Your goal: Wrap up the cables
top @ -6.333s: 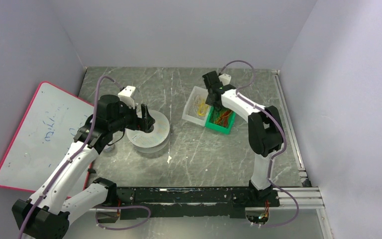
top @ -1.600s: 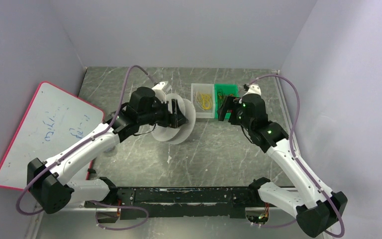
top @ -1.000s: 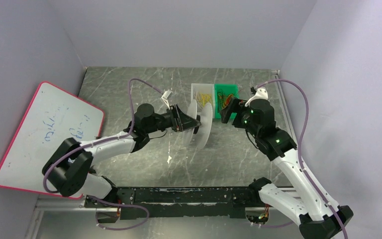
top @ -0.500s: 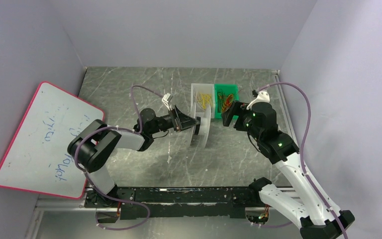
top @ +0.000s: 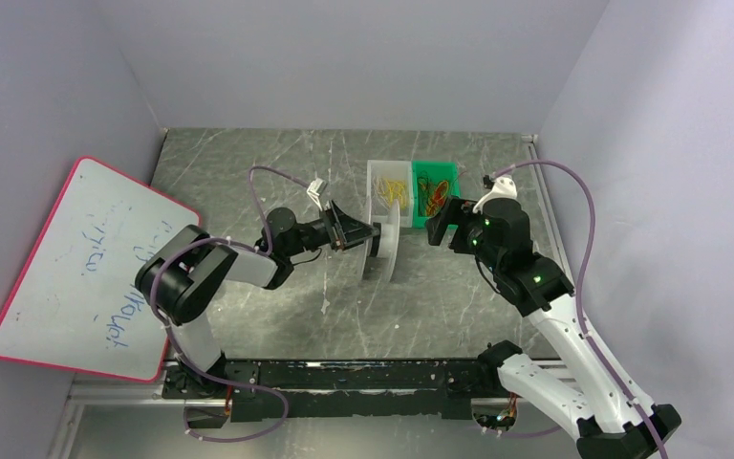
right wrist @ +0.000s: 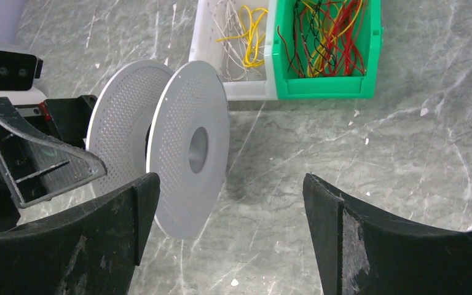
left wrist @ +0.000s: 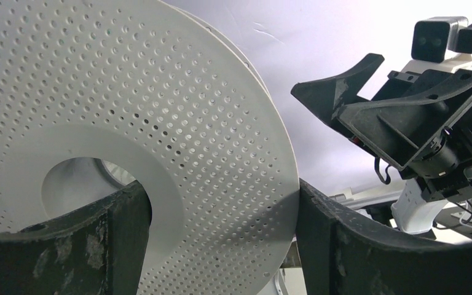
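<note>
The cables (right wrist: 327, 38), thin red, orange and yellow strands, lie heaped in a green bin (right wrist: 326, 90) at the far side of the marbled worktop (right wrist: 405, 153). A smaller tangle of yellow and pale wires sits in the white bin (right wrist: 246, 91) touching the green bin's left wall. Neither hand touches them. The right hand (top: 441, 222) hangs released and empty just on the near side of the green bin, fingers spread wide, with the cables ahead of it and slightly to its right. The left hand (top: 371, 239) is clamped on the white spool (top: 387, 251), one finger at the hub hole and the other at the rim of a perforated flange. It holds the spool on edge between the two arms, in front of the white bin. Whether the spool's rim touches the worktop cannot be told. A pink-framed whiteboard (top: 86, 258) leans at the left wall.
</note>
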